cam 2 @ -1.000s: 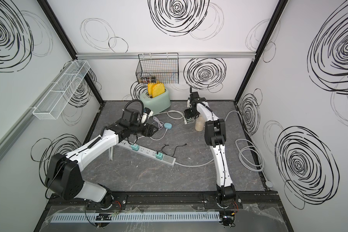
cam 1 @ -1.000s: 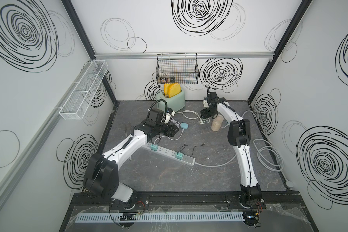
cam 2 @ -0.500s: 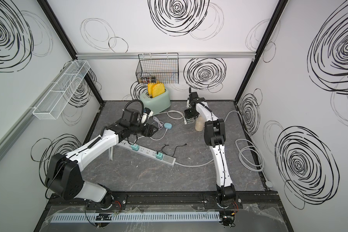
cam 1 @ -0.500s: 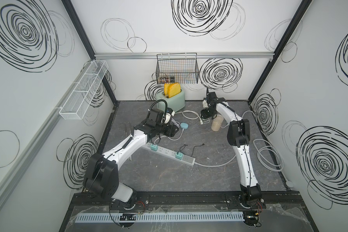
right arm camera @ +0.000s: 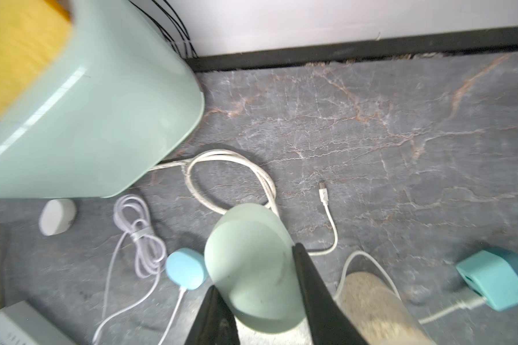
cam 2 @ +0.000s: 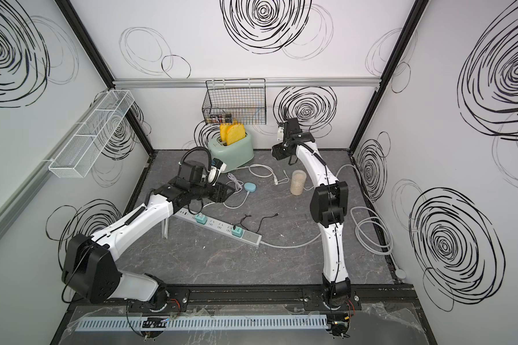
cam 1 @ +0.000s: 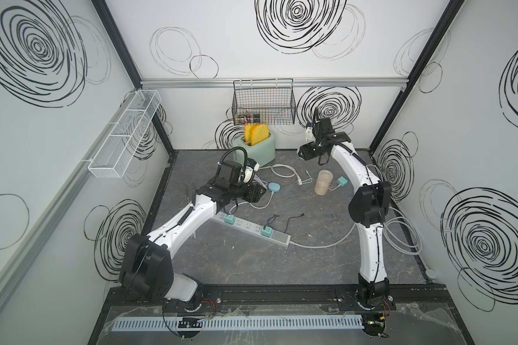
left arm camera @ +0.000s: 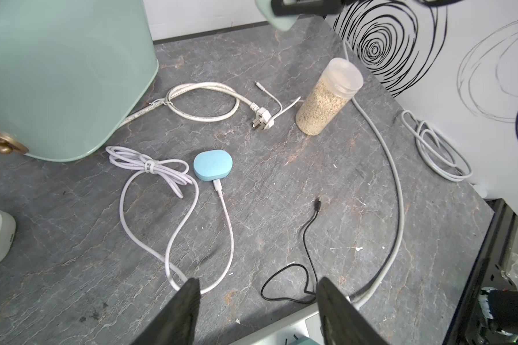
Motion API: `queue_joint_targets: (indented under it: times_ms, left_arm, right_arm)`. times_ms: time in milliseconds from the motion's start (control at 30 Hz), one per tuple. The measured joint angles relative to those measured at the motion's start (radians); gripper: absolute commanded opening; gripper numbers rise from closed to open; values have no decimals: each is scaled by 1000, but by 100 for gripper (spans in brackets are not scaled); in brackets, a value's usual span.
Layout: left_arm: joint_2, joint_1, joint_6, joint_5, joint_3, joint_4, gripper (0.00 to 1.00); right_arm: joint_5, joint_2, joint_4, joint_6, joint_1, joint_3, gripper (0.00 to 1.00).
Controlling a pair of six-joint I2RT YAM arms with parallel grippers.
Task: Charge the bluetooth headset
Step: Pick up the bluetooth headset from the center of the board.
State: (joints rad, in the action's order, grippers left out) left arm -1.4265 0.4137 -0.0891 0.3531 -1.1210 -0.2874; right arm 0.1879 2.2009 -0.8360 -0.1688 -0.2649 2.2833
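Observation:
My right gripper is shut on a pale green oval headset case and holds it high above the table near the back wall; in both top views it hangs right of the toaster. A blue headset case lies on the table with a lilac cable plugged into it. My left gripper is open and empty, low over the power strip, short of the blue case. A white cable's loose plug lies on the table below the held case.
A mint toaster holding yellow slices stands at the back. A grain jar and a teal adapter sit under the right arm. A loose black cable runs from the strip. A small white case lies beside the toaster.

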Motion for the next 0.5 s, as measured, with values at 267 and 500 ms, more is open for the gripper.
queue_joint_targets:
  times_ms: [267,500]
  left_arm:
    - [97,61,0,10,0,5,67]
    - [120,81,-1,27,-1,12,67]
  right_arm:
    - [183,-394,158,76,-9,-484,30]
    - [316,-642,326,123,35,-896,30]
